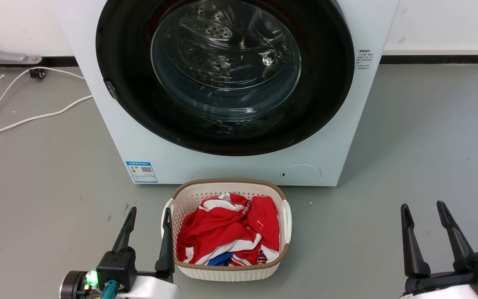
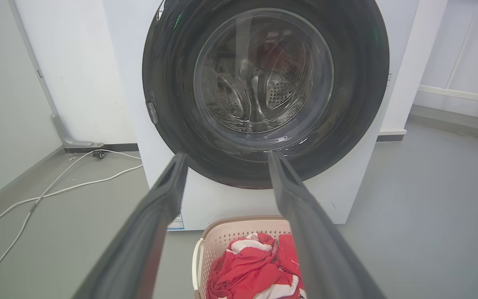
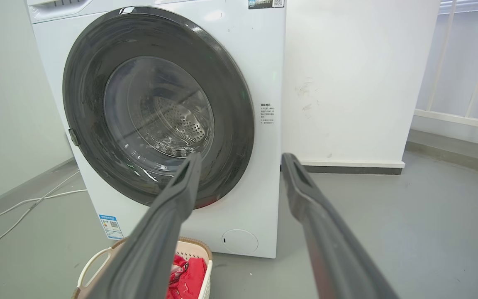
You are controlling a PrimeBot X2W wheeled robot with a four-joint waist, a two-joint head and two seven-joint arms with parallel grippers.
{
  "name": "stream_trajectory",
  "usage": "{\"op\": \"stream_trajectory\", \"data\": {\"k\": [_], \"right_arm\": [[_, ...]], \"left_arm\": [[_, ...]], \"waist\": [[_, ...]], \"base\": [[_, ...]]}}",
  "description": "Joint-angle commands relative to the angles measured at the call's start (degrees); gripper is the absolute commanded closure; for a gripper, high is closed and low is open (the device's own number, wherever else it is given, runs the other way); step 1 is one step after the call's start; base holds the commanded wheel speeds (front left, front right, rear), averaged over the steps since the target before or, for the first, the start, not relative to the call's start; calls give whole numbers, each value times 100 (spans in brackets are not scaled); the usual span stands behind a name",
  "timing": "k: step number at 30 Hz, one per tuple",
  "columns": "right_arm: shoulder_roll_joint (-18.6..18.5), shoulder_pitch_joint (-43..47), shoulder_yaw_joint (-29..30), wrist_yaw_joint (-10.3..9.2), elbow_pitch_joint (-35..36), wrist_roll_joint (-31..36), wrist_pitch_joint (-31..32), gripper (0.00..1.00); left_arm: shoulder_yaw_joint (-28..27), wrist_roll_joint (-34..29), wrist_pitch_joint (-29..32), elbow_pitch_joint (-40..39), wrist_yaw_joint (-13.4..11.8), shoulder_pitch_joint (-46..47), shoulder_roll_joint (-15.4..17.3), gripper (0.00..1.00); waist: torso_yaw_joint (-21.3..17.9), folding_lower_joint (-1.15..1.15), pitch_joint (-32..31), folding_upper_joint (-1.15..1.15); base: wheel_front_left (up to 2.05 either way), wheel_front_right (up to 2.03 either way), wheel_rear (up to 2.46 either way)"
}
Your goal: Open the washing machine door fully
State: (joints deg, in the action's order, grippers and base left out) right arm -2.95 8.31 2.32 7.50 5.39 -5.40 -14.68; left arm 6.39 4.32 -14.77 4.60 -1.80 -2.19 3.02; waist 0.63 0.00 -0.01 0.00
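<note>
The washing machine (image 1: 230, 166) stands at the far side of the floor (image 1: 430, 145), its door (image 1: 224, 70) shut flush against its front. A basket (image 1: 228, 182) of clothes (image 1: 226, 232) waits just in front of it, likely for loading. The left tool (image 1: 149, 210) and right tool (image 1: 423, 205) hang near, fingers apart and empty, probably readied to reach.

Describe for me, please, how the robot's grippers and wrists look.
The left gripper and right gripper each have two long, tapering black fingers, a black mount and a white forearm. The left wrist carries a green light and a teal connector.
</note>
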Motion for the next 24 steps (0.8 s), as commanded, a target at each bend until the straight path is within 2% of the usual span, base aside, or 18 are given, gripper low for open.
{"op": "stream_trajectory", "data": {"k": [1, 24], "right_arm": [[13, 35, -7, -2, 45, 101, -54, 0], [13, 59, 36, -2, -101, -119, -52, 0]], "left_arm": [[6, -123, -39, -5, -33, -74, -9, 0], [-26, -167, -46, 95, -262, -78, -17, 0]], "waist": [[2, 0, 0, 0], [32, 0, -7, 0]], "base": [[0, 0, 0], [0, 0, 0]]}}
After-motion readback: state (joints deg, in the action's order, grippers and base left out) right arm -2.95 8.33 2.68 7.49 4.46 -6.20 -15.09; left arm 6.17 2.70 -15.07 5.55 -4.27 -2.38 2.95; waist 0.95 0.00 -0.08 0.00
